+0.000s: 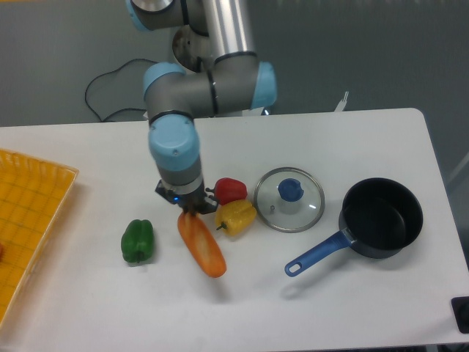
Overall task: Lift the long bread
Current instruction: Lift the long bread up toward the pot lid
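The gripper pinches one end of the long bread, which hangs just left of the yellow pepper. It looks picked up. Next, lift higher without bumping that pepper.
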### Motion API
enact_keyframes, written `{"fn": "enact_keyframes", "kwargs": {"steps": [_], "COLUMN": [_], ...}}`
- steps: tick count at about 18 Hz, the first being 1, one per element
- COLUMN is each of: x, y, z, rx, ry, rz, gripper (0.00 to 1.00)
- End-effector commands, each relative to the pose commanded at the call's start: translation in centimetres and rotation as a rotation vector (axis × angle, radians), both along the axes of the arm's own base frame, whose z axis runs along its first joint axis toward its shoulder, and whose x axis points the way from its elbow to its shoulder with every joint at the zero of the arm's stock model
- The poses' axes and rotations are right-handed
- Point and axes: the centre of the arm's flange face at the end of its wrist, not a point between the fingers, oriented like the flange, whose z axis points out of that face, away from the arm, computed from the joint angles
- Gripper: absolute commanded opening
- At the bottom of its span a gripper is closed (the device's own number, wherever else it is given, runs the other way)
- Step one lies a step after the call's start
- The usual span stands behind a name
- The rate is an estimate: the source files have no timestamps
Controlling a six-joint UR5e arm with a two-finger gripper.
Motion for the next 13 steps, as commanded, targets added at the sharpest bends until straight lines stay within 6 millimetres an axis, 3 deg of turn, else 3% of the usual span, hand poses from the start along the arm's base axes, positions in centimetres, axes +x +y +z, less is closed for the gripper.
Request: {"fn": "enact_keyframes", "kwargs": {"steps": [6,13], "x": [-6.5,-10.6], "y": [-4.1,-7.6], "z": [4.6,4.6], "rx": [0.036,0.039], "ry": [0.017,0.012], "rz": [-0.167,-0.210], "gripper": [0.03,0.03]}}
